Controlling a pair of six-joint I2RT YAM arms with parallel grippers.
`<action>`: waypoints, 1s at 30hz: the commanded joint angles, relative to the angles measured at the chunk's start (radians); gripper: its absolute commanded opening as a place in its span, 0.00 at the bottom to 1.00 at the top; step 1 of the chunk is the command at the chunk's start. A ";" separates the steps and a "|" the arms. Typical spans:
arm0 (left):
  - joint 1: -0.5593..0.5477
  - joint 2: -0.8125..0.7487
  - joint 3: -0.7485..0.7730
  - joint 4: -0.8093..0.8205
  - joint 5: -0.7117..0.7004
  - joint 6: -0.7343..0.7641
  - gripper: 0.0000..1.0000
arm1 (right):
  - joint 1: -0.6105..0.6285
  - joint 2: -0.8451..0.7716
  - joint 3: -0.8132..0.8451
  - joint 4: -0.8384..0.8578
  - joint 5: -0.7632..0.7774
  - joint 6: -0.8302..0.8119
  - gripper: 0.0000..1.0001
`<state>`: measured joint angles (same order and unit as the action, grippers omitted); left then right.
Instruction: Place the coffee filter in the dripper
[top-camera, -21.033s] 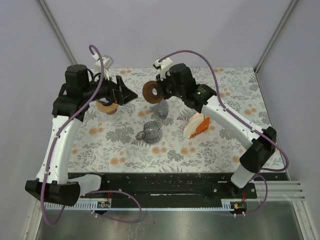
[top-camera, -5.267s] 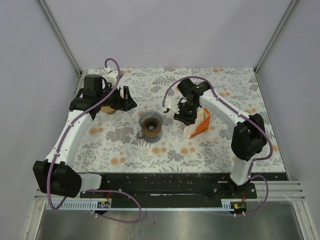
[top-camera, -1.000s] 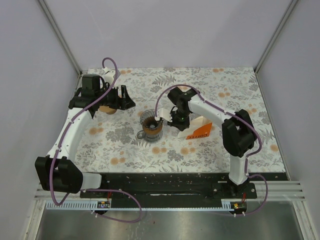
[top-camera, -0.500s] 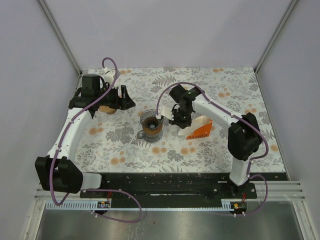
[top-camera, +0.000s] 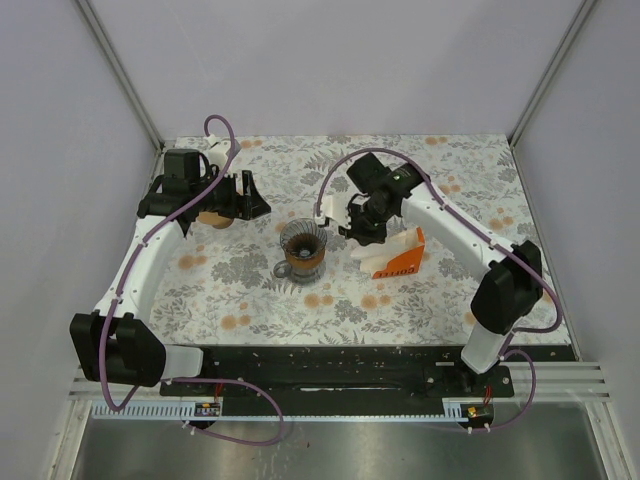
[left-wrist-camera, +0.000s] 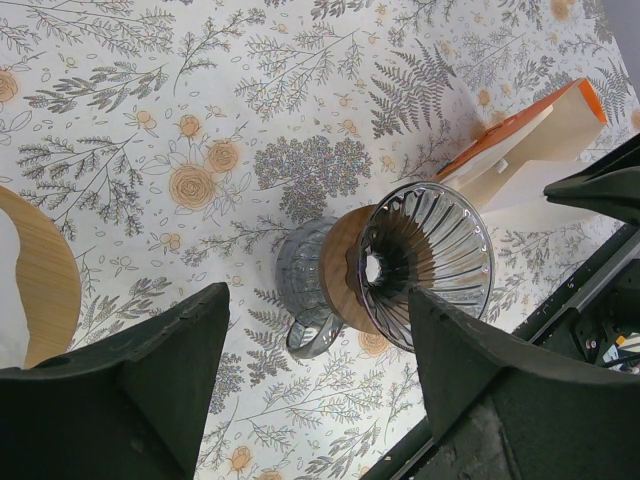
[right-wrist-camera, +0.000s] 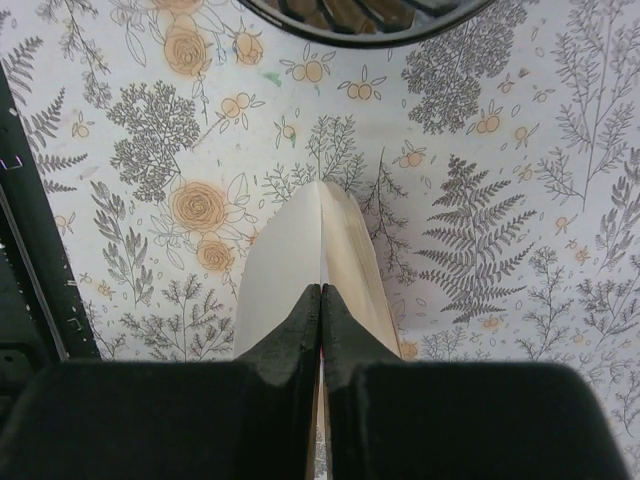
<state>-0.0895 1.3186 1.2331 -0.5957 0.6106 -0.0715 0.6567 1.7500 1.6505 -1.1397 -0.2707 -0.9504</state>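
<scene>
The dripper (top-camera: 303, 243), a ribbed glass cone with a wooden collar, sits on a glass cup mid-table; it also shows in the left wrist view (left-wrist-camera: 428, 262), and its rim shows in the right wrist view (right-wrist-camera: 365, 18). My right gripper (top-camera: 361, 228) hangs just right of it, shut on a pale coffee filter (right-wrist-camera: 282, 270) at the open end of the orange and white filter pack (top-camera: 392, 256). A cream stack of filters (right-wrist-camera: 358, 262) lies beside the pinched sheet. My left gripper (top-camera: 245, 196) hovers open at the back left, holding nothing (left-wrist-camera: 318, 292).
A round wooden piece (top-camera: 213, 217) lies under the left arm, also in the left wrist view (left-wrist-camera: 40, 285). The floral tablecloth (top-camera: 330, 300) covers the table. Grey walls stand on three sides, and a black rail (top-camera: 330, 365) runs along the near edge.
My right gripper has moved down and to the right, toward the filter pack, and has shut on a filter. The filter pack moved slightly with it. The left arm has moved lower.
</scene>
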 joint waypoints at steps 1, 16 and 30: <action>0.007 0.001 0.011 0.039 0.018 0.001 0.76 | 0.012 -0.061 0.077 -0.028 -0.051 0.047 0.00; 0.008 -0.015 0.088 -0.038 0.006 0.044 0.76 | 0.012 -0.227 0.167 0.145 -0.102 0.275 0.00; 0.011 -0.032 0.190 -0.125 -0.002 0.053 0.77 | 0.103 -0.319 -0.104 0.986 0.083 0.843 0.00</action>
<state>-0.0856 1.3174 1.3796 -0.7181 0.6086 -0.0250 0.7540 1.4776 1.6665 -0.5259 -0.2920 -0.3416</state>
